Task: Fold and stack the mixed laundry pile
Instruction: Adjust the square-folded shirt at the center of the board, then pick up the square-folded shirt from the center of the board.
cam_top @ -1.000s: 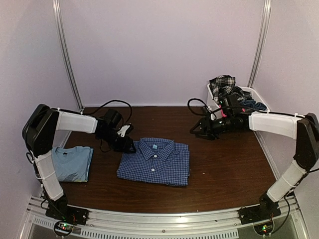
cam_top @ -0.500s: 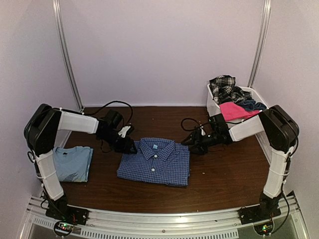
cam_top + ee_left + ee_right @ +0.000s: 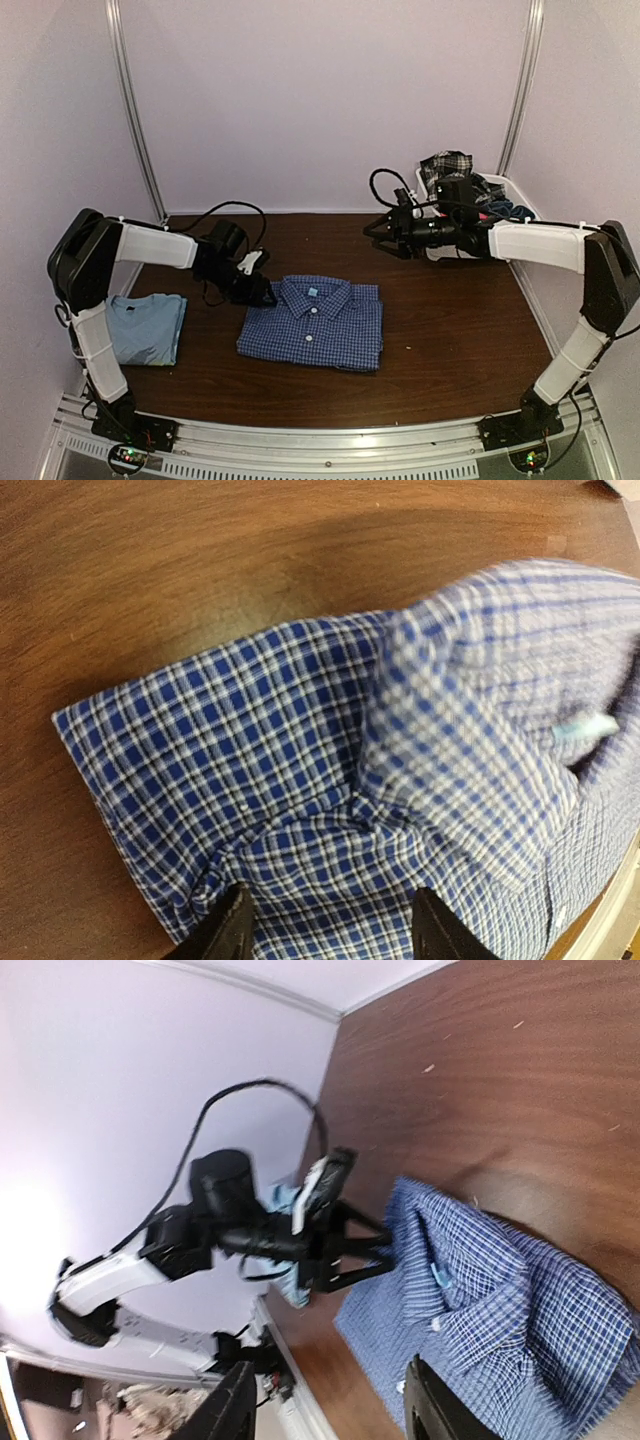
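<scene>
**Op 1:** Nearest me, at the lower left of the frame, the light blue T-shirt (image 3: 145,328) lies folded on the desk (image 3: 460,320). The blue check shirt (image 3: 310,322) lies folded at centre, a gap between them.

**Op 2:** And the left gripper (image 3: 263,293)?

**Op 1:** Jaws apart over the shirt's upper-left corner, tips on the cloth, nothing pinched. It hasn't moved.

**Op 2:** What changed?

**Op 1:** The right gripper (image 3: 378,233) dipped to the shirt's right edge, and now I have it lifted toward the upper right, released and empty. The shirt sits slightly further right.

**Op 2:** Meaning?

**Op 1:** I judge the shirt is folded but not yet stacked. The plaid piece (image 3: 445,165) waits in the white basket (image 3: 505,183), upper right.
</scene>
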